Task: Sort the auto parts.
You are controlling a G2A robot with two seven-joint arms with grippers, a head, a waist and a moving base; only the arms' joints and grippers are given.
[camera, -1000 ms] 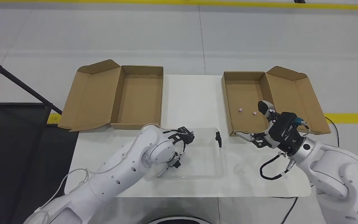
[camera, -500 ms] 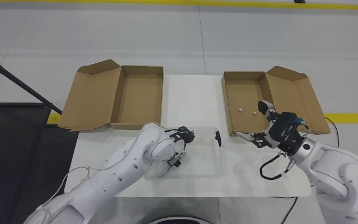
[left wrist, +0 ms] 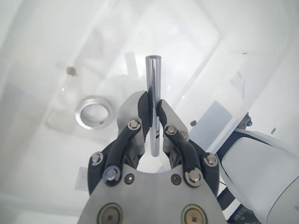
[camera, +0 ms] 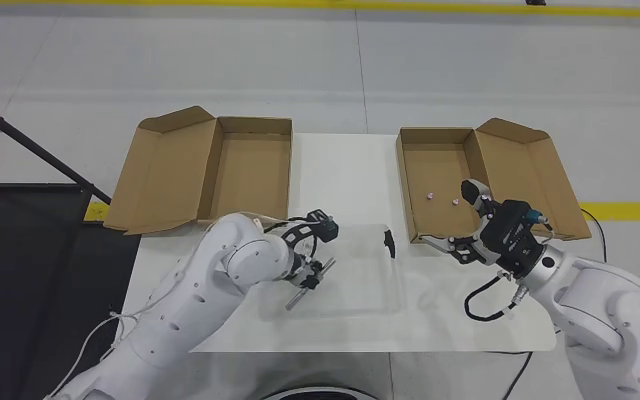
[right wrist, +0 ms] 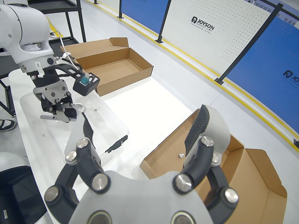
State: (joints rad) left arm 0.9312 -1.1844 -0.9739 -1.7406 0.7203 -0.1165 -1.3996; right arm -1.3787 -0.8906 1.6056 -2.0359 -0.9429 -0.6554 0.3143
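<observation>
A white table (camera: 345,180) stands on a pale grey floor (camera: 420,70) crossed by a yellow line (camera: 300,5). The right wrist view takes in blue and white perforated panels (right wrist: 210,24) along the room's edge, with a black rack (right wrist: 67,3) behind the left arm.

Two open cardboard boxes sit at the table's far side, flaps folded outward and well apart: the left box (camera: 250,175) and the right box (camera: 435,185). A few small parts (camera: 455,201) lie on the floor of the right box. Between the two boxes and nearer the robot lies a clear plastic tray (camera: 365,265). A metal ring (left wrist: 94,113) rests flat on the tray's floor.

The left gripper (left wrist: 153,106) hangs over the left part of the tray, pointing down into it. Its black pads (left wrist: 143,108) are pressed onto a slim metal rod (left wrist: 153,75) — the grip sits near the rod's middle, so both ends stick out past the fingers. In the top view the rod lies slanted across the tray. The ring is just beside the gripper and apart from the rod.

The right gripper (right wrist: 142,127) hovers at the near edge of the right box — its ribbed fingers (right wrist: 196,127) are spread wide, with nothing between them.
</observation>
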